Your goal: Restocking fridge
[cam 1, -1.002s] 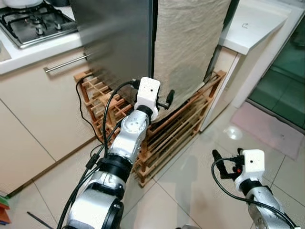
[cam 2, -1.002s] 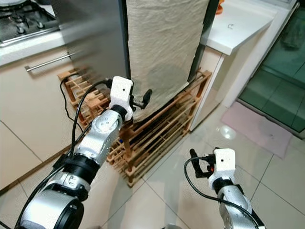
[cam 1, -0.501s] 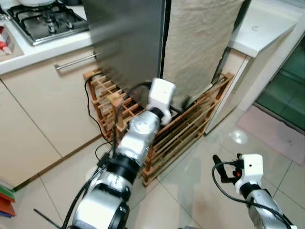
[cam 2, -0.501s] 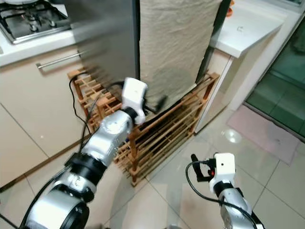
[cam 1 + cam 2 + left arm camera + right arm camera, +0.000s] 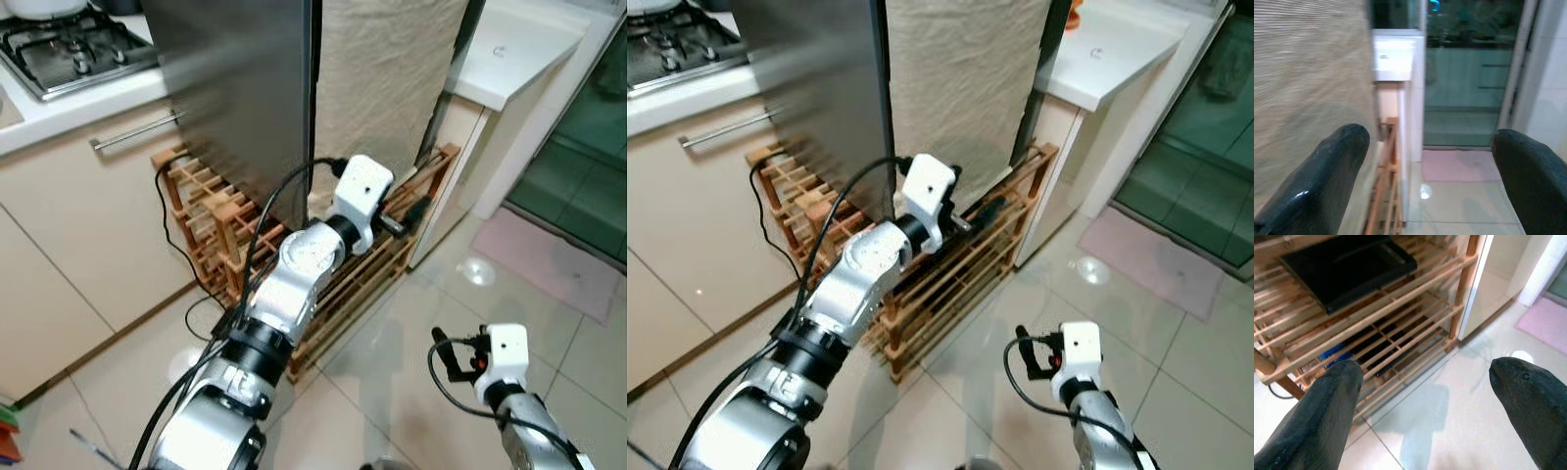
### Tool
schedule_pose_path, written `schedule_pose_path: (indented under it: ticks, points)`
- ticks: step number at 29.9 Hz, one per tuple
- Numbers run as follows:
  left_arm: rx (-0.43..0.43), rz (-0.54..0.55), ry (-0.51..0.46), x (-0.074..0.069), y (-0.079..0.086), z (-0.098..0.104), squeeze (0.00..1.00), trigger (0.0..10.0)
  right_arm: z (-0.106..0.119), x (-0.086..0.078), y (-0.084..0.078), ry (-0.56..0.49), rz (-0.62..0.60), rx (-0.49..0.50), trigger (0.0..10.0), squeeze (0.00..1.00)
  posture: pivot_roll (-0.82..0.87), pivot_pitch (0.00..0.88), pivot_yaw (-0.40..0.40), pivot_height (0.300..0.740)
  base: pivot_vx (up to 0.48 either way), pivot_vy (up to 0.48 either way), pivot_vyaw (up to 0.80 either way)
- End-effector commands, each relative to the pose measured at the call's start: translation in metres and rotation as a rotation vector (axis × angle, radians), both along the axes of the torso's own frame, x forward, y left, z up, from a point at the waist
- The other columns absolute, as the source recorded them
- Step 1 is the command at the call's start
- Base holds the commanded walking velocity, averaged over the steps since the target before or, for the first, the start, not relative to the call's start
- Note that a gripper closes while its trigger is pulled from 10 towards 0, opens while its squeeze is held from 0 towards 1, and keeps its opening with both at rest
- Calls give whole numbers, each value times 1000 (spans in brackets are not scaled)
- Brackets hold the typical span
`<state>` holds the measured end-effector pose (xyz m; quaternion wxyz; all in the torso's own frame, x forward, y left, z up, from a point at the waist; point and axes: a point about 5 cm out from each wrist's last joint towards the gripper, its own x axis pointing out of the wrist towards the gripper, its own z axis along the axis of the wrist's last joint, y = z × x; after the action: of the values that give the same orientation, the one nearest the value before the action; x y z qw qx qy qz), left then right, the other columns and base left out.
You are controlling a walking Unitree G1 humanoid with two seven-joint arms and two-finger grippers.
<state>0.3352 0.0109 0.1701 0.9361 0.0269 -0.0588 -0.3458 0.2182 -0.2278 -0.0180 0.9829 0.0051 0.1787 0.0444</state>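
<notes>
The fridge (image 5: 245,88) has a steel side and a beige cloth (image 5: 382,78) hanging over its front. It stands on a low wooden slatted rack (image 5: 220,230). My left gripper (image 5: 416,217) reaches forward below the cloth's lower edge, just above the rack's top rail. In the left wrist view its fingers (image 5: 1337,161) stand wide apart with nothing between them, the cloth beside one of them. My right gripper (image 5: 443,354) hangs low over the floor tiles, open and empty, looking at the rack's shelves (image 5: 1400,318).
A gas hob (image 5: 69,49) and cream cabinets with a bar handle (image 5: 132,132) are to the left. A white counter (image 5: 519,49), a glass door (image 5: 588,127) and a pink mat (image 5: 549,259) lie to the right. A black flat box (image 5: 1347,267) rests on the rack.
My left arm has swung right, from the left end of the cloth's lower edge towards its right corner. The head camera has shifted, and the right gripper sits slightly lower in the picture.
</notes>
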Motion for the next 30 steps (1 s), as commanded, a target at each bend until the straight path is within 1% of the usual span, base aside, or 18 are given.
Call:
schedule_pose_path:
  ticks: [1,3,5,8,15,18,20,24,30]
  points:
    - [9,70,18,3,15,-7,0,10000,-2,-3,-10,13,-19,-19,10000,0,-63,39,-23,740,0,0,0]
    - [18,129,33,5,25,-13,0,10000,-5,-4,-13,22,-29,-19,10000,0,-61,39,-22,740,0,0,0]
    - [35,179,43,7,33,-19,0,10000,-10,-7,-18,52,-44,-19,10000,0,-57,35,-23,740,0,0,0]
    - [42,202,45,8,35,-21,0,10000,-13,-10,-21,74,-54,-17,10000,0,-56,32,-23,740,0,0,0]
    - [59,215,48,12,35,-22,0,10000,-18,-17,-31,127,-77,-19,10000,0,-55,22,-25,740,0,0,0]
    - [58,216,51,14,34,-22,0,10000,-20,-18,-32,142,-83,-20,10000,0,-55,20,-26,740,0,0,0]
    - [79,199,47,15,30,-25,0,10000,-21,-20,-35,152,-87,-20,10000,0,-56,19,-25,740,0,0,0]
    - [80,229,61,22,30,-25,0,10000,-20,-17,-28,129,-68,-11,10000,0,-60,22,-23,740,0,0,0]
    - [88,250,57,27,30,-23,0,10000,-19,-15,-23,116,-27,1,10000,0,-65,27,-20,740,0,0,0]
